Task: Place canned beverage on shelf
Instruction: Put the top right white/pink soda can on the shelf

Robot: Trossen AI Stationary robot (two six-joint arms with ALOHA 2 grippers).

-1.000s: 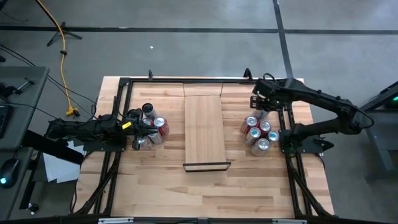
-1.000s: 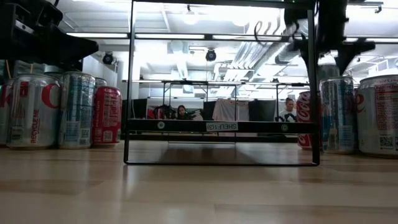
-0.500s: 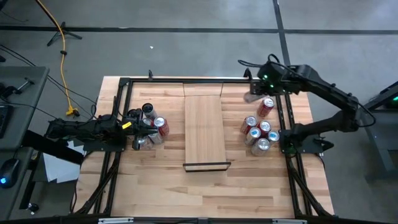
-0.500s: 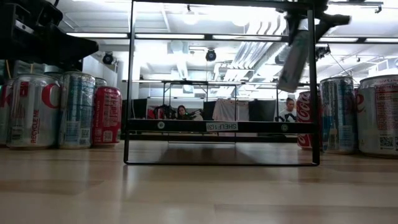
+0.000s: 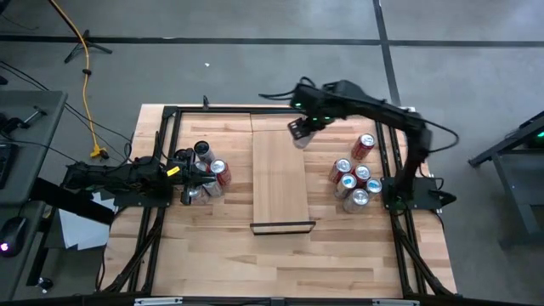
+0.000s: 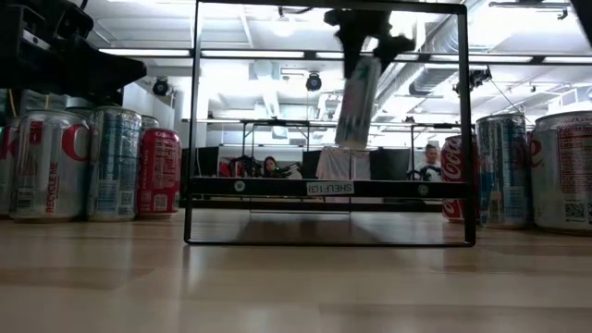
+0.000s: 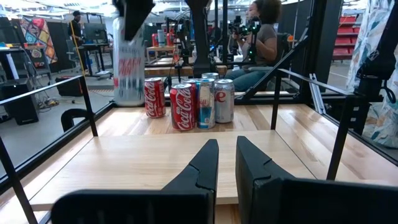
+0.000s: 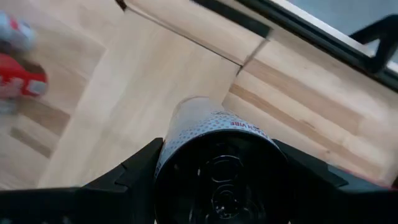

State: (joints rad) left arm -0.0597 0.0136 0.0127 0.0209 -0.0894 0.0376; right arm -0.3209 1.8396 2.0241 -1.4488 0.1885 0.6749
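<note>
My right gripper [image 5: 299, 133] is shut on a white-and-silver can [image 6: 357, 102] in the air above the far right part of the shelf [image 5: 279, 183]. The shelf is a pale board with a black lip [image 5: 282, 226] at its near end. The can also shows in the left wrist view [image 7: 129, 68] and the right wrist view [image 8: 214, 134]. Several cans [image 5: 353, 180] stand right of the shelf, and one red can [image 5: 365, 146] stands a little farther back. My left gripper [image 7: 227, 155] rests by the left group of cans [image 5: 208, 177], its fingers almost together and empty. My right gripper pinches the can between its two fingers [image 8: 146, 171] at the can's upper end [image 8: 177, 140], one finger on each side just below the top rim. The fingers come from above, pointing down. The can hangs below them, tilted and clear of the shelf.
A black metal frame [image 5: 170, 115] runs around the work area, with uprights [image 6: 192, 120] at the shelf's sides. More cans [image 6: 92, 162] stand left of the shelf. People [image 7: 261, 31] sit in the room beyond the table.
My right gripper has risen from the right group of cans with the white-and-silver can. It has carried the can toward the table's left, to above the shelf's far end. The can now hangs tilted and lifted clear.
</note>
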